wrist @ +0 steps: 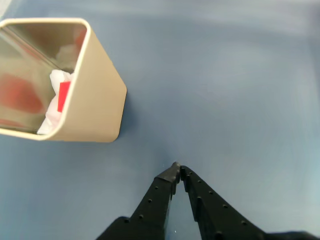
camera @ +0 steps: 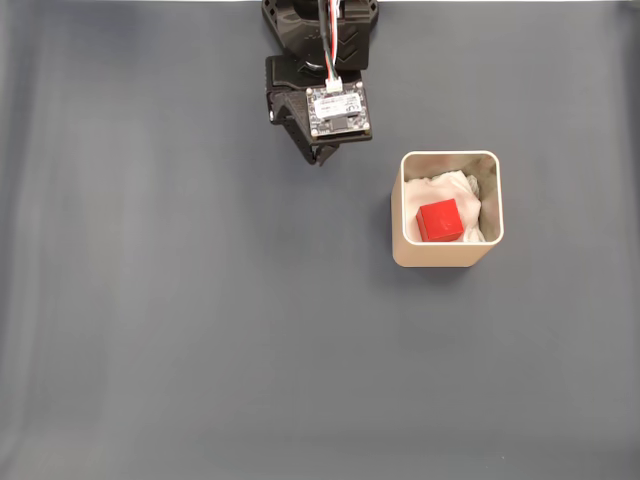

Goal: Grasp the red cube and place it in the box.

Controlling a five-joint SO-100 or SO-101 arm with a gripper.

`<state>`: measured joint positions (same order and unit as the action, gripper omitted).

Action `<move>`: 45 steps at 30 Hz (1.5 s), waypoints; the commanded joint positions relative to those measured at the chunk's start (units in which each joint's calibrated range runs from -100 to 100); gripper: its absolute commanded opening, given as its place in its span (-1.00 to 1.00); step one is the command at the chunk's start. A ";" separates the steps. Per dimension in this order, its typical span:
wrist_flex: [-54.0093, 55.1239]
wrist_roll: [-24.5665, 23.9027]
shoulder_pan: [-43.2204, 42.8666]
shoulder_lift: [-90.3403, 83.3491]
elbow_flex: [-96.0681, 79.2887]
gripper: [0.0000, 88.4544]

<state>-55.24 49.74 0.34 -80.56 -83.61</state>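
Since the red cube already rests on the white padding inside the box, right of the bench's middle, we judge the task essentially finished; our claw hangs empty, tips pressed together, well apart near the far edge.

Grey cloth covers table

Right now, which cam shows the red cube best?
The fixed view: the red cube sits in full sight from above, on the white padding inside the box. The wrist view catches just a red sliver past the box wall, plus a blurred reflection.
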 commanded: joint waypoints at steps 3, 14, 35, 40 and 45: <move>-1.92 0.73 0.12 -6.54 -4.73 -1.00; -4.22 1.07 1.12 -14.16 -13.29 -1.00; -12.67 -2.30 2.04 -19.35 -16.21 -1.00; -14.64 -2.74 2.04 -19.35 -16.21 -0.99; -17.76 -1.86 2.25 -19.35 -16.21 -0.97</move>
<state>-70.51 47.30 2.07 -99.29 -99.27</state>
